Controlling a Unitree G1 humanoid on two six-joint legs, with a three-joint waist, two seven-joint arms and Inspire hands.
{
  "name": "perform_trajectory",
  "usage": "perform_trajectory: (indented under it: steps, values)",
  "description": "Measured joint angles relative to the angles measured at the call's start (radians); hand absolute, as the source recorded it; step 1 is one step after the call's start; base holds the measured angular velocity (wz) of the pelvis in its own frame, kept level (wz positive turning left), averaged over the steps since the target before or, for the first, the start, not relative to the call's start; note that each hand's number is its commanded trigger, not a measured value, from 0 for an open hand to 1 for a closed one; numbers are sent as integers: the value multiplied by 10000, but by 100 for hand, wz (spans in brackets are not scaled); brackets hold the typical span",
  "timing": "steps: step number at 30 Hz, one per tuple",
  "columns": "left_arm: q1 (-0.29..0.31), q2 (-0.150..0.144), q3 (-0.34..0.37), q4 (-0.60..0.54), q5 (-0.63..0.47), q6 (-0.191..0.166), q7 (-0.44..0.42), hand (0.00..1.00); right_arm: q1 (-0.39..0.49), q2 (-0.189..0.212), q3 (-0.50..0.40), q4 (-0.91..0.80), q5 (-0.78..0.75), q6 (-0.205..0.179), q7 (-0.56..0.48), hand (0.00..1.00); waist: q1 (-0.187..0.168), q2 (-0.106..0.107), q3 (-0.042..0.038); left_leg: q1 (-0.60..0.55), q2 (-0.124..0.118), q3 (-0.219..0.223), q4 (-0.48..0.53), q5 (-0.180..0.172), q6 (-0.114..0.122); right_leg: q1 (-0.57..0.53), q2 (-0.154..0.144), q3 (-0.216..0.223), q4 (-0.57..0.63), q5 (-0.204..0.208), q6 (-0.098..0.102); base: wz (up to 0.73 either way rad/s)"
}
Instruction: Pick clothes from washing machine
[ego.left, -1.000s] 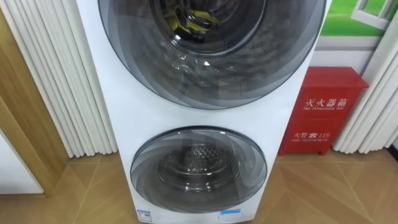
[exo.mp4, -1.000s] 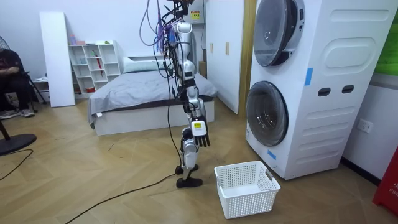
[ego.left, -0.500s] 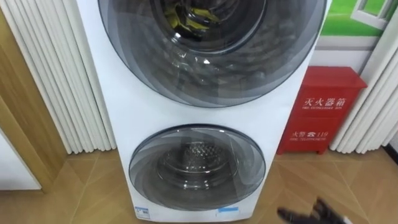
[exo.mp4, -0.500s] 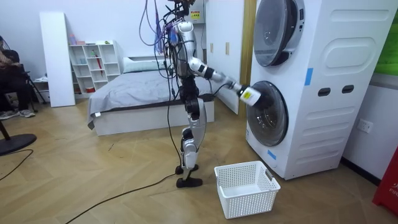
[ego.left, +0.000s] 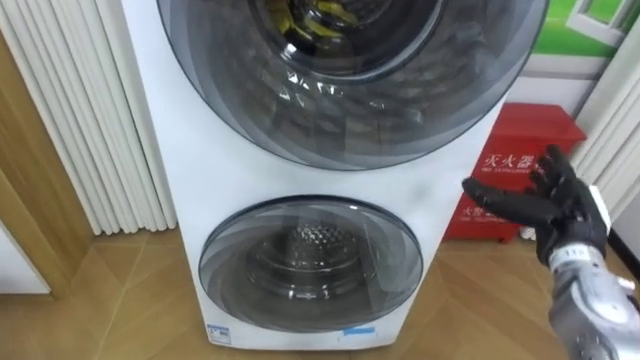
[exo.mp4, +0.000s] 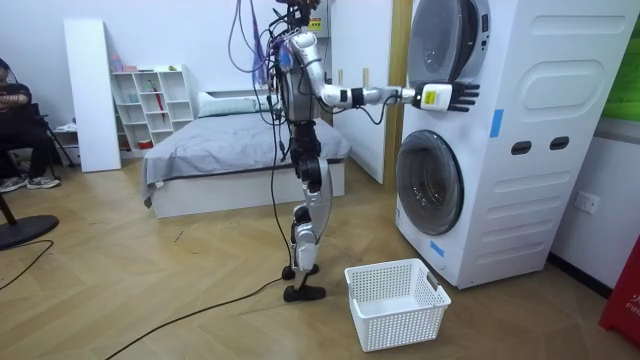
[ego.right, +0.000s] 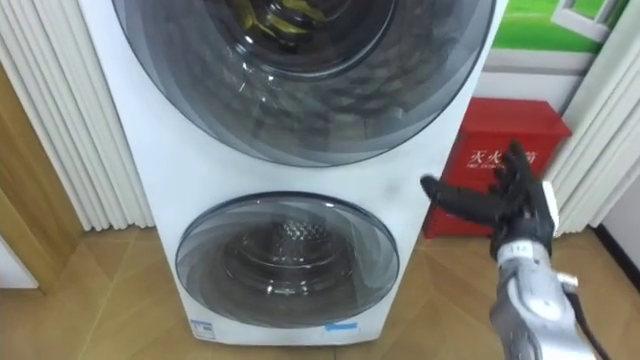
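The right hand (ego.left: 555, 205), fingers straight and empty, hovers at the frame's right beside the washing machine (ego.left: 170, 150), while the yellow-and-dark clothes (ego.left: 322, 16) (likely soft, light, best pinched by a loose fold) lie behind the glass upper door (ego.left: 420, 110), top centre.

Clothes (ego.left: 315, 18): a yellow-and-dark bundle is lying behind the upper door (ego.left: 400, 110) glass, above and to the left of the right hand's fingers (ego.left: 500, 200).
Washing machine (ego.left: 180, 200): white, with two stacked round doors, it is standing upright just left of those fingers.
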Motion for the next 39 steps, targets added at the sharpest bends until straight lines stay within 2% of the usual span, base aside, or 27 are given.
perform_trajectory:
  steps: [5, 10, 17, 20, 21, 25, 31, 39]
  values:
    - [18, 3, 86, -122, 37, 34, -22, 0, -674, -689, -2, 166, 565, 1, -59, 0, 263, -32, 12, 19, 1, -69, 91, 0, -1, 113, -10, -116, -15, 0, 0, 5]
    - [15, 1, 67, -120, 34, 56, -31, 0, -944, -786, 7, 604, 579, 2, -88, 0, 267, -164, 44, 4, -8, -349, 170, 0, -1, 215, -10, -265, -16, 0, 0, 15]
    - [37, 3, 71, -147, 116, 118, -59, 0, -1155, -891, 8, 885, 571, 66, -229, 0, 263, -194, 33, -223, -17, -417, 276, 0, 0, 62, -27, -406, 9, 2, -2, 3]
    - [55, 14, 70, -309, 124, 126, -154, 0, -1583, -1203, 54, 896, 627, 66, -247, 0, 274, -200, 26, -335, -17, -433, 327, 0, 0, -21, -27, -429, 17, 4, -6, 1]
    - [57, 21, 61, -308, 126, 126, -154, 0, -1755, -1419, 170, 914, 688, 64, -296, 0, 290, -213, 19, -348, -18, -449, 330, 1, -1, -27, -28, -460, 17, 4, -7, 6]
    - [-3, 78, -27, -334, 125, 110, -153, 0, -2225, -1908, 629, 1268, 730, 58, -286, 0, 373, -357, -57, -310, -20, -531, 334, 4, -7, 33, -20, -516, 3, 4, -6, 5]
    - [-81, 161, -109, -354, 113, 103, -153, 0, -2229, -1996, 875, 1265, 442, 60, -64, 0, 524, -526, 30, -261, -20, -564, 322, 5, -8, 88, -20, -496, -4, 4, -6, 1]
    - [-19, 325, -220, -362, 110, 47, -240, 0, -2347, -2001, 973, 1036, 213, 59, 68, 0, 520, -562, 26, -505, -24, -581, 348, 5, -8, -126, -27, -557, 3, 3, -6, 1]
